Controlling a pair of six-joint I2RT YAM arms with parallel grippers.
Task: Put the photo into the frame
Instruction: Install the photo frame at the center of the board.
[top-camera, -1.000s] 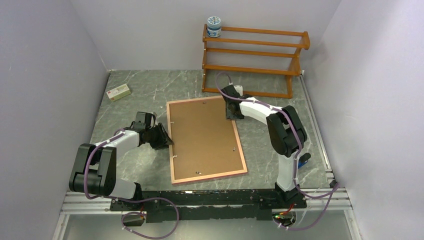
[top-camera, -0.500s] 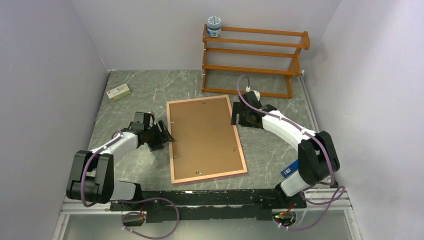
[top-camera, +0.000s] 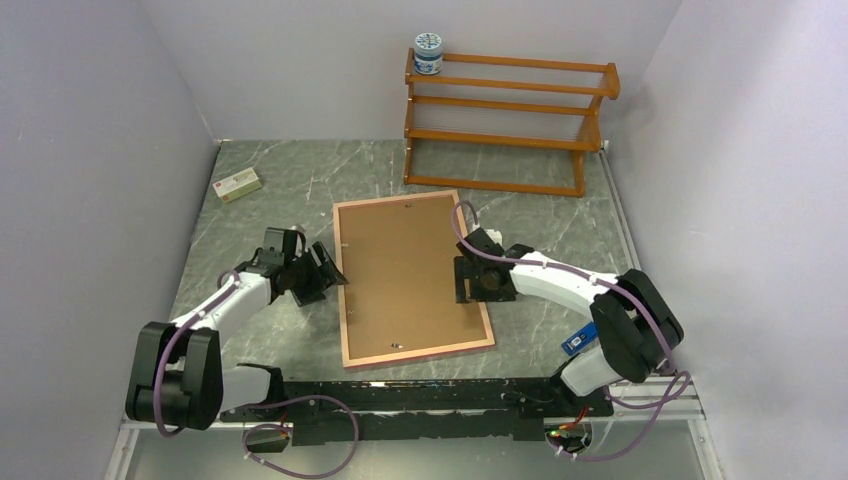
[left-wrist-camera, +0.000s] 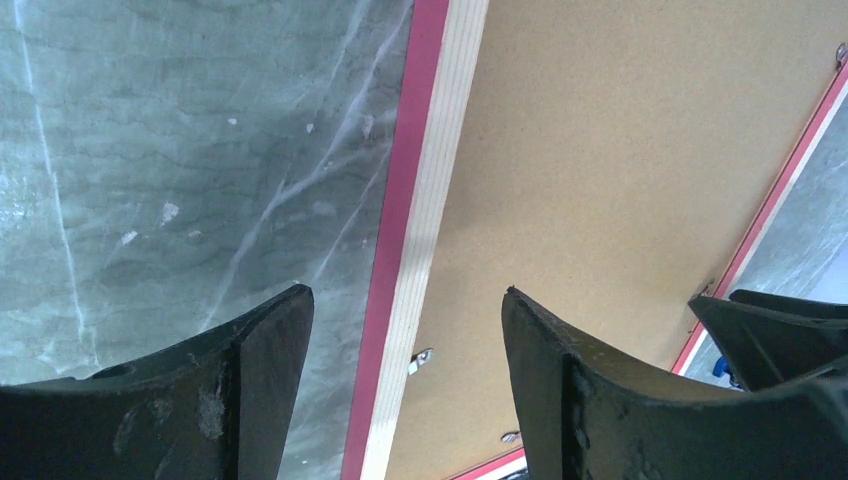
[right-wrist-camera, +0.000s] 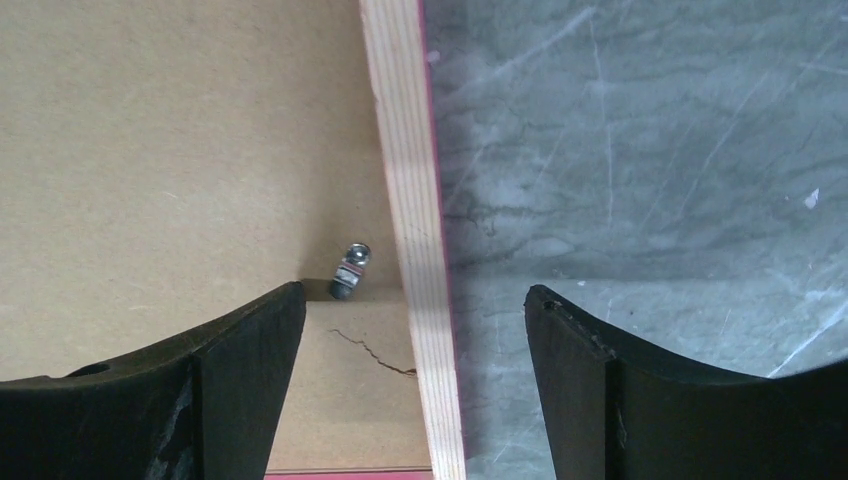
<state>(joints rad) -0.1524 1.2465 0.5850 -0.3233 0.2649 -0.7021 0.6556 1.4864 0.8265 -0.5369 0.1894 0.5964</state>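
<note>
Whereas a second earlier both arms had worked with narrower jaws, the left fingers (left-wrist-camera: 255, 390) and the right fingers (right-wrist-camera: 245, 390) now stood wide open and gripped nothing. The left pair straddled the left rail of the frame (top-camera: 418, 355), as before. The right arm had come away from the far right corner and travelled down the right rail, and its pair now sat over that rail, just beside a small metal clip (right-wrist-camera: 350, 268).

The frame itself had not shifted. It lay face down on the bench (top-camera: 270, 190), pale wood back uppermost, with the brown backing panel (top-camera: 405, 270) seated inside it.

The photo was not visible in any view, and whether it lay beneath the panel could not be told.

In my judgement the release marked the end of one handling step, and the right arm's new station suggested the clips were next. Whether that clip was already turned home could not be established.
</note>
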